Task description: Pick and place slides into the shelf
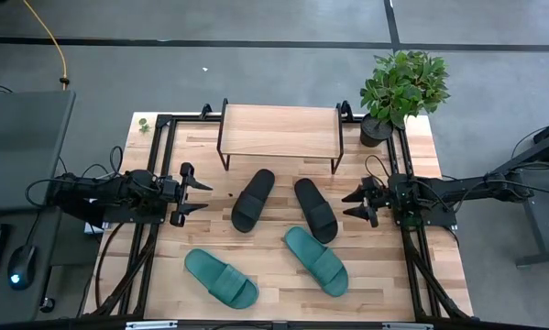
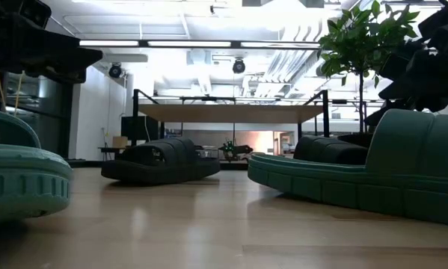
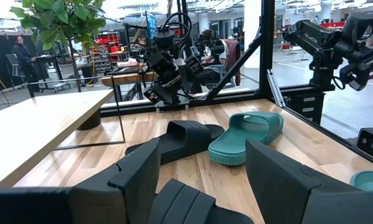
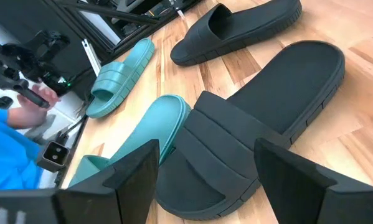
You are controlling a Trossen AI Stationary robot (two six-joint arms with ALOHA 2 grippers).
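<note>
While parked at opposite table edges, spread wide: left gripper and right gripper, flanking 4 slides — 2 black, 2 teal — before the shelf.

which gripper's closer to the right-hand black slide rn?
Right. The right gripper hovers open just beside the right black slide, on its outer side. The left gripper, also open, sits across the table, with the other black slide in between.

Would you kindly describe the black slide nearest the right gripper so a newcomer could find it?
Start at the shelf on the table's far side. Two black slides lie just before it; take the one on the potted plant's side, beside the right gripper. It touches a teal slide.
</note>
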